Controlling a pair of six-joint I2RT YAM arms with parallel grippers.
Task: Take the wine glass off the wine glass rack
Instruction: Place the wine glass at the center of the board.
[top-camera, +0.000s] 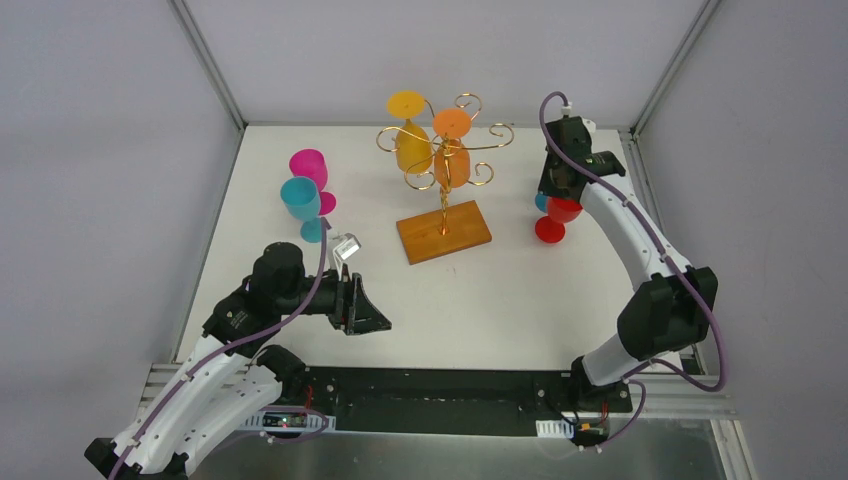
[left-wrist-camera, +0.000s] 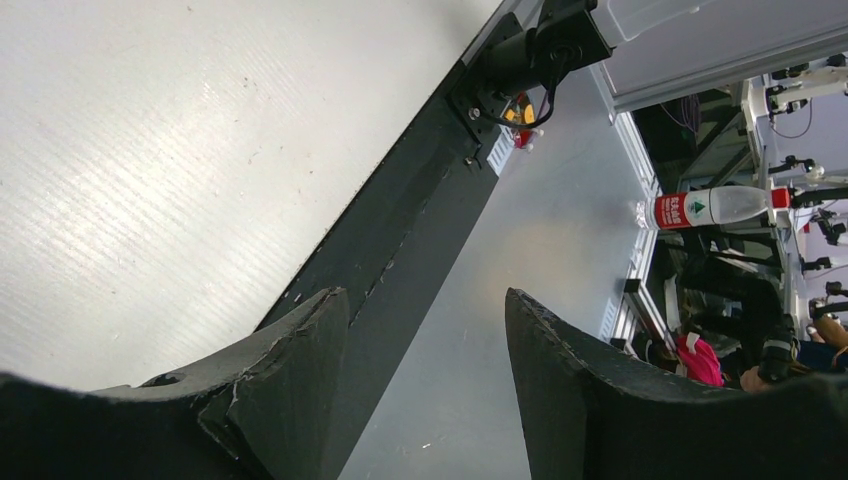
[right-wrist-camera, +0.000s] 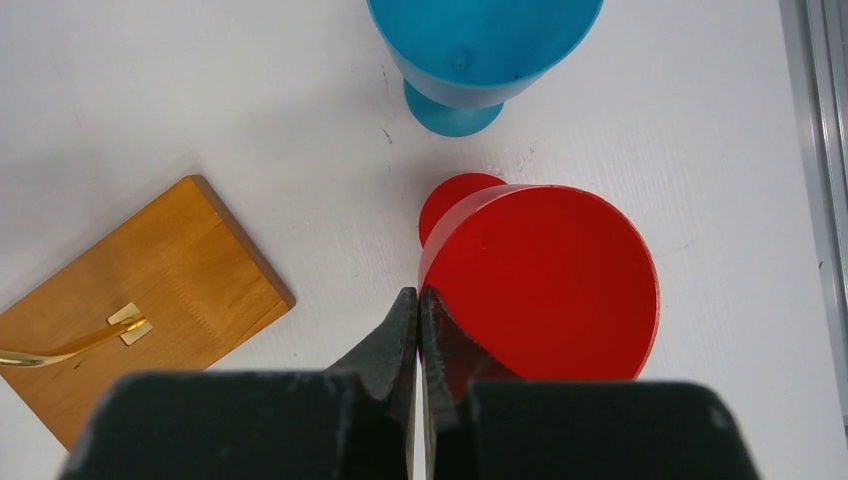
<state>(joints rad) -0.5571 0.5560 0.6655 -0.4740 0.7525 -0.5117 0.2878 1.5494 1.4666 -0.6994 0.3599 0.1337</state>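
Wine glass rack (top-camera: 455, 236) of gold wire holds two more; my right tool (right-wrist-camera: 417, 300) clamps the red plastic wine glass (right-wrist-camera: 545, 285) by its rim, left tool (left-wrist-camera: 425, 300) apart, so I'd release next.

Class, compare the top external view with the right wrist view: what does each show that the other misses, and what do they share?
Only the top external view shows the wine glass rack with its scroll arms, the yellow glass and orange glass hanging there, and the pink glass and teal glass at left. Only the right wrist view shows the right gripper with its fingers closed on the rim of the red glass. Both show the red glass, the blue glass beside it, the wooden base and the table.
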